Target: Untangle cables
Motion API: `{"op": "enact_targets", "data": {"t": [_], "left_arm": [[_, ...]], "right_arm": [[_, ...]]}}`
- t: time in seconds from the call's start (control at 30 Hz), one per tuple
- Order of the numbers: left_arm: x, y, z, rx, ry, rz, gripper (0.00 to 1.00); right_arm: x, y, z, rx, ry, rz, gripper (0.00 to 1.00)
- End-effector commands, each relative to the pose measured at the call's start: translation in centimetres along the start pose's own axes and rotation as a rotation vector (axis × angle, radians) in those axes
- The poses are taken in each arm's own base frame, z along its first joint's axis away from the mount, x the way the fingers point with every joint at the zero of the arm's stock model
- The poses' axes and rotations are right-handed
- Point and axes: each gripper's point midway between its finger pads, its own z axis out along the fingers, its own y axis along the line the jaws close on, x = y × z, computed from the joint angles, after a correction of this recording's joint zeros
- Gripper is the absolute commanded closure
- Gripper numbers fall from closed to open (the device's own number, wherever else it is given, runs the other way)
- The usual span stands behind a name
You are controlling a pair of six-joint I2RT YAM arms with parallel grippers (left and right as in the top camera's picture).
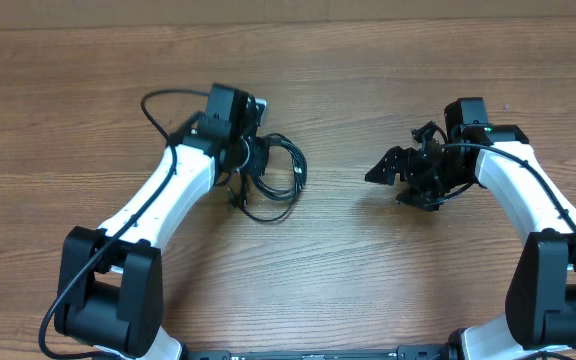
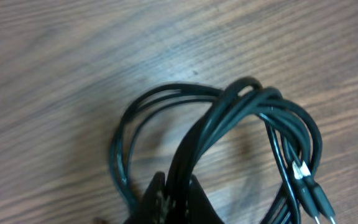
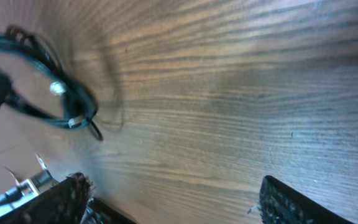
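Cables (image 1: 273,172) hang in one loose coil above the desk (image 1: 68,80), left of centre, with several black strands looping out and back over one another. The left hand (image 2: 171,198) is pressed together on a bunch of those strands near the edge of the coil. In its wrist view the thick bundle runs straight down into the closed fingers, while the other loops fan out above and to the side. A small plug (image 2: 307,182) with a pale tip hangs at the right of the coil, free of the grip. Pinching here looks like a way to anchor the coil, so that a pull from the other side would draw a strand out instead of dragging the whole coil along. The right hand (image 1: 396,180) is well apart from the coil, spread wide and holding nothing, with its fingers turned toward the cables. That suggests it is lined up to reach in for a loop or a plug end. The knot itself looks untouched, and no strand is separated yet.
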Motion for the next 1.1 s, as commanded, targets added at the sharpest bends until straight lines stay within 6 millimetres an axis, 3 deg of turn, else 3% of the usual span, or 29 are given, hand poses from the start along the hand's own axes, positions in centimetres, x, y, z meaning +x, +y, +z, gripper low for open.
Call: {"op": "enact_targets", "data": {"t": [0.0, 0.2, 0.3, 0.43, 0.6, 0.73, 0.9, 1.07], "left_arm": [[1.1, -1.9, 0.8, 0.11, 0.004, -0.015, 0.96], [1.4, -3.2, 1.0, 0.194, -0.009, 0.031, 0.96], [0.8, -4.8, 0.6, 0.292, -0.035, 0.073, 0.96], [0.1, -5.9, 0.2, 0.353, -0.065, 0.089, 0.96], [0.4, -6.1, 0.2, 0.363, -0.059, 0.104, 0.96], [0.6, -6.7, -0.1, 0.405, -0.057, 0.129, 0.96], [0.8, -6.7, -0.1, 0.404, -0.047, 0.124, 0.96], [1.5, -6.4, 0.1, 0.387, -0.007, 0.066, 0.96]], "right_arm": [[0.5, 1.7, -0.6, -0.039, -0.002, -0.155, 0.2], [2.1, 5.1, 0.8, -0.132, 0.047, -0.304, 0.37], [2.6, 6.8, 1.3, -0.181, 0.066, -0.251, 0.39], [1.9, 7.5, 1.4, -0.194, 0.045, -0.179, 0.39], [1.3, 7.8, 1.4, -0.201, 0.019, -0.203, 0.4], [1.1, 7.6, 1.5, -0.186, 0.01, -0.205, 0.62], [1.7, 7.7, 1.9, -0.181, 0.026, -0.213, 0.63], [2.3, 6.4, 3.3, -0.081, 0.026, -0.228, 0.67]]}}
